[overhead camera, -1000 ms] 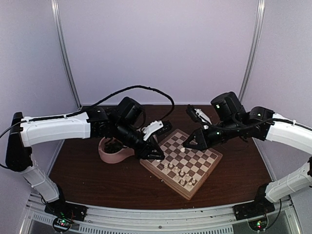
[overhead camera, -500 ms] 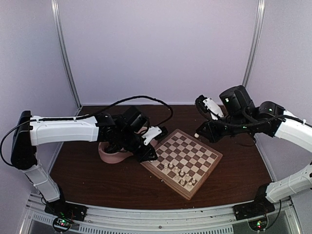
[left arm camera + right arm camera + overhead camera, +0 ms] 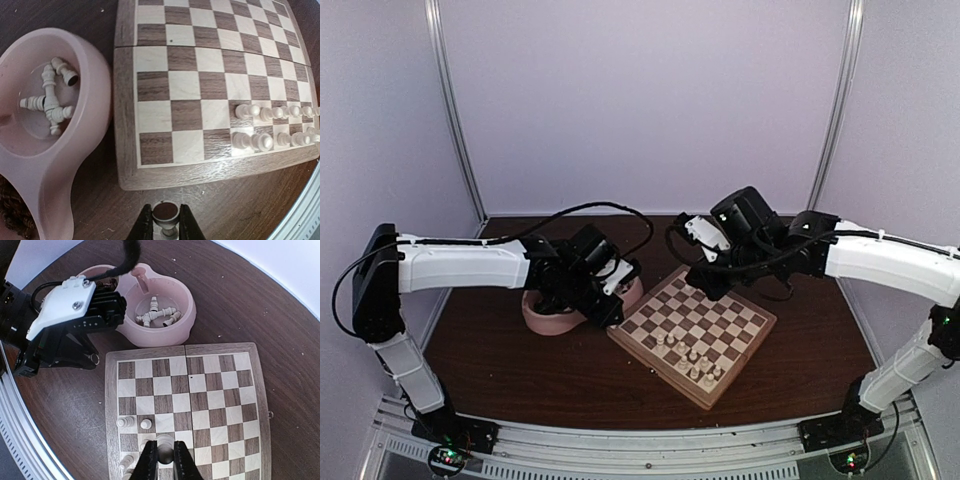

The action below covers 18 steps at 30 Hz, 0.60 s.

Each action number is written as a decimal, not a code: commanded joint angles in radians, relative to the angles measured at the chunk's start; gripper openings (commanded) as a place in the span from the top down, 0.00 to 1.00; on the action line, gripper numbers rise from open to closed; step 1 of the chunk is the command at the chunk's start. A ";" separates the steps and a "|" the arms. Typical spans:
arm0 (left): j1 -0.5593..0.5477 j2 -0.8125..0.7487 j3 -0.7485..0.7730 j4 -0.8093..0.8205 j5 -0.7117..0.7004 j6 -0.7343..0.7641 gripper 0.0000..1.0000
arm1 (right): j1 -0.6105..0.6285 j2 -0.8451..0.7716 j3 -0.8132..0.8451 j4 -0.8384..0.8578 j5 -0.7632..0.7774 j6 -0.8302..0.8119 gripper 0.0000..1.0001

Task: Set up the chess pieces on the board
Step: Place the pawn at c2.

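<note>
Left wrist view: left gripper (image 3: 165,221) clamps a cream chess piece (image 3: 166,212), half cut off, just off the board (image 3: 125,165) rim; right wrist view: right gripper (image 3: 164,460) pinches a second cream piece (image 3: 163,442) above the board; kinds unclear.

The dark brown wooden table (image 3: 510,375) carries two things. A thick square wooden chessboard (image 3: 187,112) with tan and brown squares lies ahead-right of the left gripper (image 3: 165,225) and beneath the right gripper (image 3: 165,456). A pink double-bowl dish (image 3: 95,105) sits ahead-left, just beside it.
</note>
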 commanded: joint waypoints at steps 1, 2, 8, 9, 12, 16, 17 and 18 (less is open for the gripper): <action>0.047 -0.005 -0.037 0.024 0.020 -0.068 0.88 | 0.011 0.067 -0.019 0.116 -0.053 0.015 0.91; 0.061 -0.008 -0.047 0.029 0.032 -0.076 0.88 | 0.012 0.087 -0.023 0.133 -0.059 0.018 0.91; 0.119 -0.033 -0.105 0.073 0.116 -0.100 0.88 | 0.016 0.215 -0.013 0.174 -0.107 0.014 0.91; 0.120 -0.035 -0.107 0.073 0.115 -0.097 0.88 | 0.017 0.233 -0.009 0.174 -0.110 0.013 0.91; 0.122 -0.033 -0.108 0.068 0.120 -0.090 0.88 | 0.019 0.286 0.001 0.171 -0.110 0.010 0.91; 0.123 -0.030 -0.104 0.064 0.133 -0.080 0.88 | 0.020 0.334 0.004 0.174 -0.108 0.010 0.91; 0.123 -0.031 -0.104 0.064 0.138 -0.078 0.88 | 0.019 0.343 0.005 0.176 -0.108 0.009 0.91; 0.123 -0.031 -0.104 0.064 0.139 -0.077 0.88 | 0.019 0.352 0.006 0.178 -0.110 0.011 0.91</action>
